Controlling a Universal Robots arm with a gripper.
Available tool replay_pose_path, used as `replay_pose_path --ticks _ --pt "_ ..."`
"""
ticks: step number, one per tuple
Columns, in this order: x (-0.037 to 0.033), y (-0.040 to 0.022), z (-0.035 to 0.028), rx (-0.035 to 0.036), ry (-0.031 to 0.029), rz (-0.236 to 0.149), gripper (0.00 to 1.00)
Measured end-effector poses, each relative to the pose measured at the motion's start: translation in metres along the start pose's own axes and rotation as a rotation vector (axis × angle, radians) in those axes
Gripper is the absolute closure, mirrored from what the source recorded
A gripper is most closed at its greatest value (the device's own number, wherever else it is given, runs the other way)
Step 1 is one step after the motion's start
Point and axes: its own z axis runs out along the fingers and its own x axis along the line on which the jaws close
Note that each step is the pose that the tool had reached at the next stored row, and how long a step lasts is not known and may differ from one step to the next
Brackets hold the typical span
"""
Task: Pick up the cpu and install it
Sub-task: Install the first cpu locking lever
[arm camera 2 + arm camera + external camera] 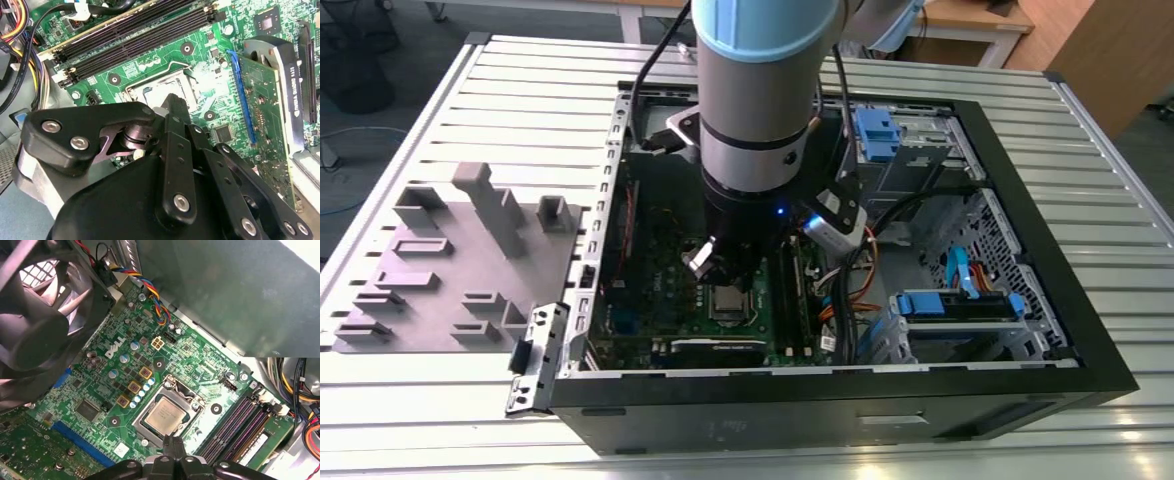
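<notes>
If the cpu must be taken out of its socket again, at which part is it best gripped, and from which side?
Probably by two opposite edges, coming straight down from above. The cpu lies flat in the socket frame, its top facing up, and memory slots stand close beside it, so a sideways approach looks blocked.

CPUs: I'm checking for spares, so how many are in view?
1. The cpu lies in the motherboard socket in the first wrist view; the arm may hide others.
</notes>
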Motion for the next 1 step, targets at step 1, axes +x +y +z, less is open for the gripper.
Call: replay_pose_path --ticks 1 --pt "0.0 0.0 0.0 0.0 0.0 0.0 0.89"
